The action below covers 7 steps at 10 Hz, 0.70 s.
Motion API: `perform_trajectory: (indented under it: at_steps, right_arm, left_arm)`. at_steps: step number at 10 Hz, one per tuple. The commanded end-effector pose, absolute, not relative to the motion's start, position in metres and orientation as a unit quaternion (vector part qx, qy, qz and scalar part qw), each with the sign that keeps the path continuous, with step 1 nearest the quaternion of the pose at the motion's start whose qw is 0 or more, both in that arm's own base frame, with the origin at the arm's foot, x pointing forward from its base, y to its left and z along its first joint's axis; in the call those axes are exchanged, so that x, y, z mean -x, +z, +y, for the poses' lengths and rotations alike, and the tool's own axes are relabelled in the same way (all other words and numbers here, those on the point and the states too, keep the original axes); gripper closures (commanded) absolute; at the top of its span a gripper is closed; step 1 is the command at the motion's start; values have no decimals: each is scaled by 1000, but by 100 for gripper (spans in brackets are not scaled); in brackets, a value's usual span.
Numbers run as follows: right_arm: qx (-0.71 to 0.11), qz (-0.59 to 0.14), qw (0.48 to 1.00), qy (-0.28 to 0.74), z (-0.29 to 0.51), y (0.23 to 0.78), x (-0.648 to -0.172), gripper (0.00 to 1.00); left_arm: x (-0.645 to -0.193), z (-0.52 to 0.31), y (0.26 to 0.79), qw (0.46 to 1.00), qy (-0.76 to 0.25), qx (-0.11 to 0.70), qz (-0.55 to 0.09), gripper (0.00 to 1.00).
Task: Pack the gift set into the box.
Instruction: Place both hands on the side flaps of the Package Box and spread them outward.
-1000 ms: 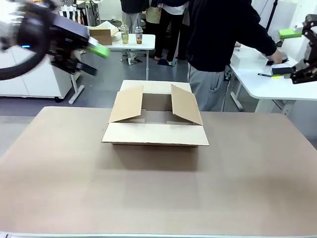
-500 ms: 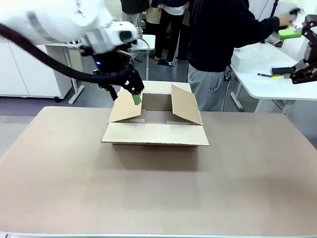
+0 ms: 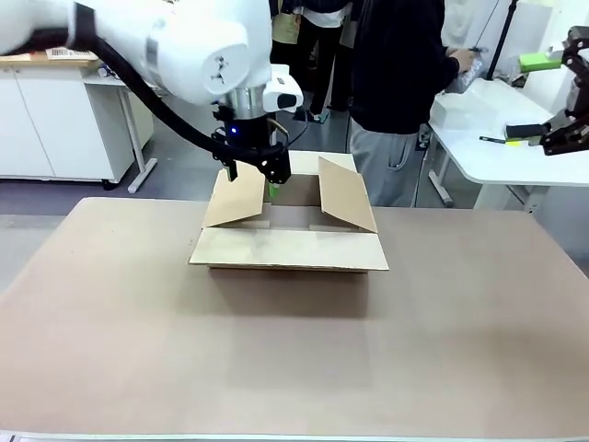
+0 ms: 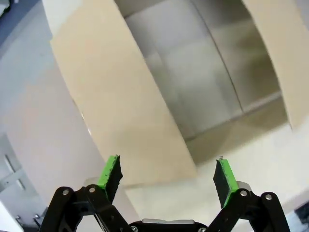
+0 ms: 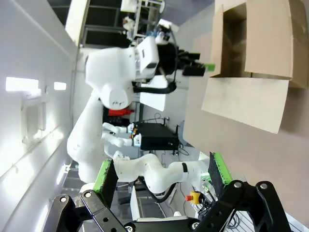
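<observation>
One rectangular brown corrugated cardboard box (image 3: 287, 249), four smooth flaps spread, is being overhung by the open, empty left jaws; the right jaws are being held open, well apart from it.

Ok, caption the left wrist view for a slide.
Open left hand hovers over the open box, one side flap just beneath it.

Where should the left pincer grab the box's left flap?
Probably grip the left flap by its free inner edge, from above, a finger on each face. It's a thin panel leaning inward over the box, and the open left pincer hangs above it.
</observation>
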State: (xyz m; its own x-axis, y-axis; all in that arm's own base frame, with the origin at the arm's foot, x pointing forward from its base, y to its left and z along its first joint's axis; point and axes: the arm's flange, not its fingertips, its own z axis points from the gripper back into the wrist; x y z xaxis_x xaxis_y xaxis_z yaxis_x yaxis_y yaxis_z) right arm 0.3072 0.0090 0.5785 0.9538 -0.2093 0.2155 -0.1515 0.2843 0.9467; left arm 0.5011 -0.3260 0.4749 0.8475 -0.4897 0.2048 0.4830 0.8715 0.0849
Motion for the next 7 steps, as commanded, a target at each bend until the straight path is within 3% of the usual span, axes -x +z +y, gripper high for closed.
perform_trajectory:
  at_steps: [1, 3, 7]
  right_arm:
    - [-597, -157, 787, -6, 8, 579, -309, 0]
    - [-597, -157, 787, -6, 8, 579, -309, 0]
    - [-597, -157, 787, -6, 8, 579, -309, 0]
  left_arm:
    - [-532, -340, 453, 969, -206, -26, -132, 0]
    - [-549, -345, 441, 968, -196, -40, -151, 0]
    - [-557, -347, 422, 961, -196, -150, -124, 0]
